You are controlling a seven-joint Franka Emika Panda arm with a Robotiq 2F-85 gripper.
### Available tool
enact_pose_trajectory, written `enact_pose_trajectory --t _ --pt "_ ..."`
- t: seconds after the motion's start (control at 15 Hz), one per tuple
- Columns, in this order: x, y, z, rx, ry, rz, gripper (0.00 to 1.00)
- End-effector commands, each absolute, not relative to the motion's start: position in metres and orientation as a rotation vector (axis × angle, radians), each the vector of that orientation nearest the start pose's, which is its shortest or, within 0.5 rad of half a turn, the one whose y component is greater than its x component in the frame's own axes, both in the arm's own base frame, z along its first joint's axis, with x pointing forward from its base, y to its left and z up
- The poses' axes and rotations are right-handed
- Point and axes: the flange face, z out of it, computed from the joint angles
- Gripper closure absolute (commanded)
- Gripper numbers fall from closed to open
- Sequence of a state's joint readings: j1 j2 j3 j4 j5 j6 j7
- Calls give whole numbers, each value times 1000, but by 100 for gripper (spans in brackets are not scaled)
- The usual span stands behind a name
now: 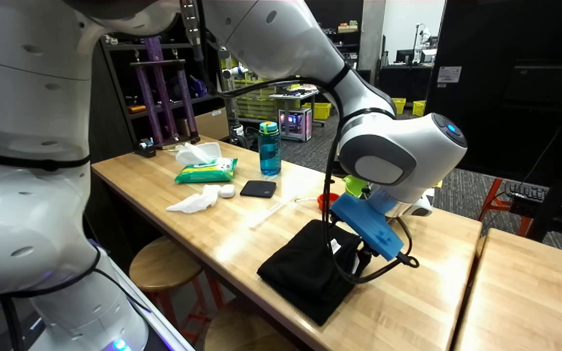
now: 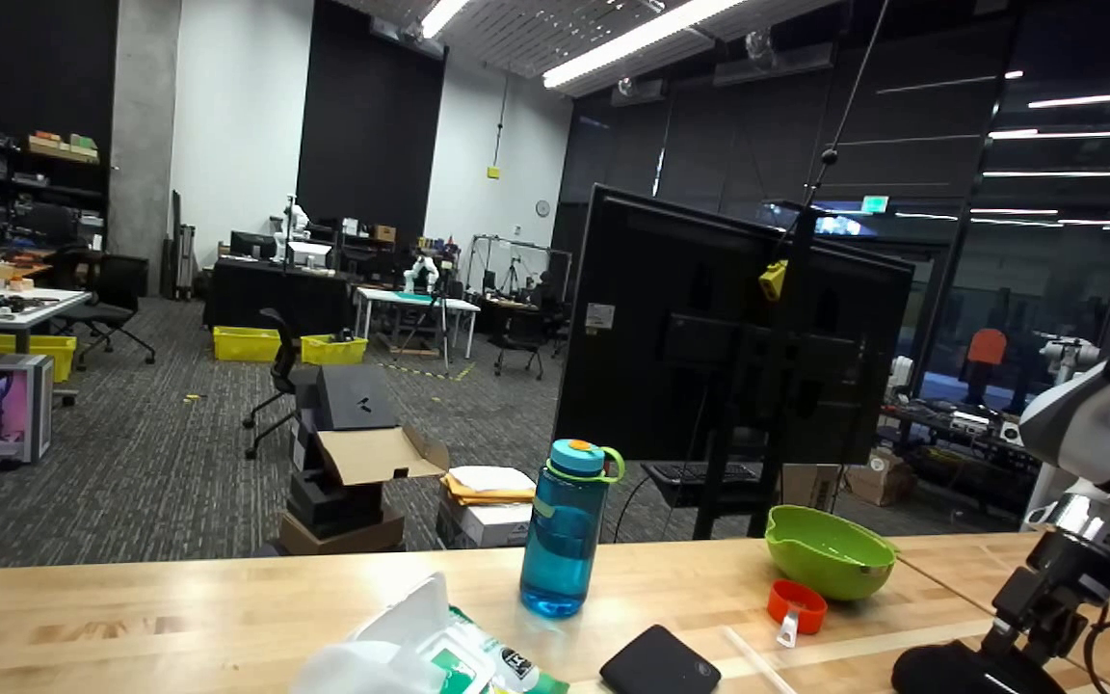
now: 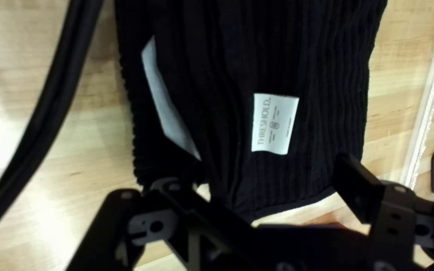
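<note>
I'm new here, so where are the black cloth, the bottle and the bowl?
Black cloth (image 3: 236,105), in the wrist view: ribbed folds near its middle.
Bottle (image 2: 565,530), in an exterior view: middle of its blue body.
Bowl (image 2: 834,580), in an exterior view: its green outer wall.

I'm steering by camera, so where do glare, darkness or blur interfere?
Wrist view: glare whitens the tabletop at picture left; the black cloth loses some fold detail, though large type on the printed label reads clearly; the gripper looks soft. In an exterior view, a ceiling light burns out white.
</note>
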State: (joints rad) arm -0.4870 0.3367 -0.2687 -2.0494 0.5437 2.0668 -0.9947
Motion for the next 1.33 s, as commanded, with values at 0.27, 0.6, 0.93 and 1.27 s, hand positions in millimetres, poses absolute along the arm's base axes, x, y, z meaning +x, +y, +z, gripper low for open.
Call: enact_pose_trajectory --t 0.27,0.6,0.93,1.27 --pt "421 -361 262 -2729 115 -119 18" --pt "419 -361 262 -2734 120 -123 48" --pt "417 -361 262 -2738 125 -127 88" --pt "415 -362 267 -2738 129 -137 100"
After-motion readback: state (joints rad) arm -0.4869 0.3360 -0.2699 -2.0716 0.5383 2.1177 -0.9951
